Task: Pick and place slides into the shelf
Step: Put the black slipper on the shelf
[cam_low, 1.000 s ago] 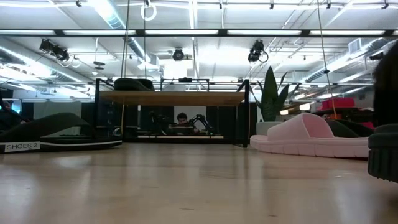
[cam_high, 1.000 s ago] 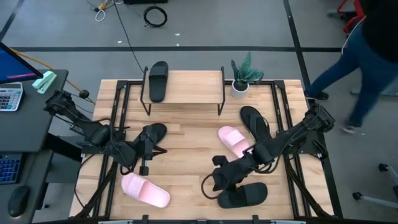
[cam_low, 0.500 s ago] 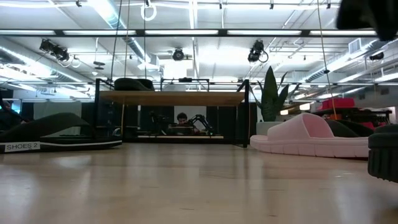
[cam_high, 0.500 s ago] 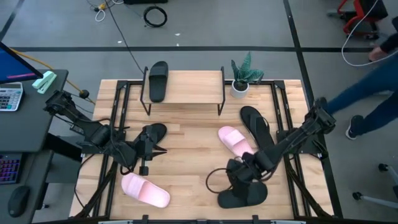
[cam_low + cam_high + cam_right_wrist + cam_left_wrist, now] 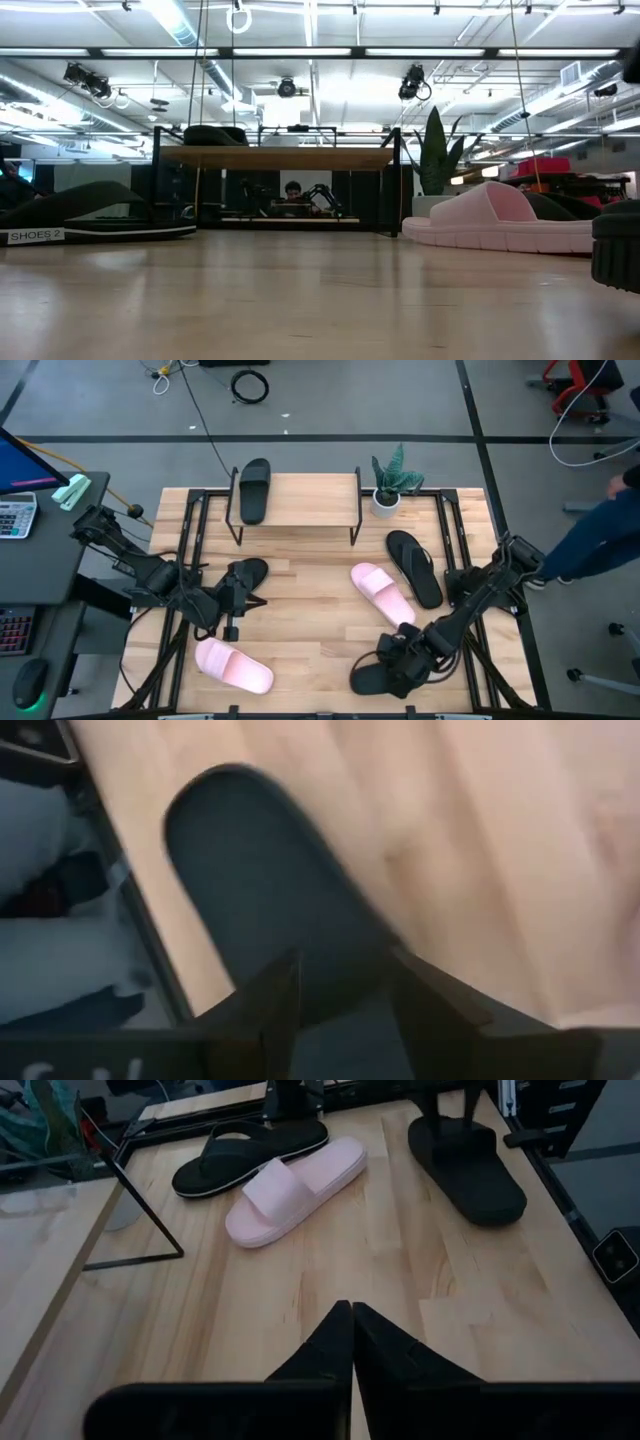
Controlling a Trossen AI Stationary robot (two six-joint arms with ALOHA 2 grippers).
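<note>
Your left gripper [image 5: 351,1312] sits pinched closed over bare table [image 5: 300,1290]. Beyond it lies the pink slide [image 5: 293,1190], a black flip-flop [image 5: 240,1155] just behind, a black slide [image 5: 468,1165] beside.

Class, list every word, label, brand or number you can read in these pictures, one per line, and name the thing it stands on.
"SHOES 2": white label on the sole edge of the black thong flip-flop at the left of the low view.
Calculator beside the table in the high view: key markings too small to read.
Nothing else legible in any view.
</note>
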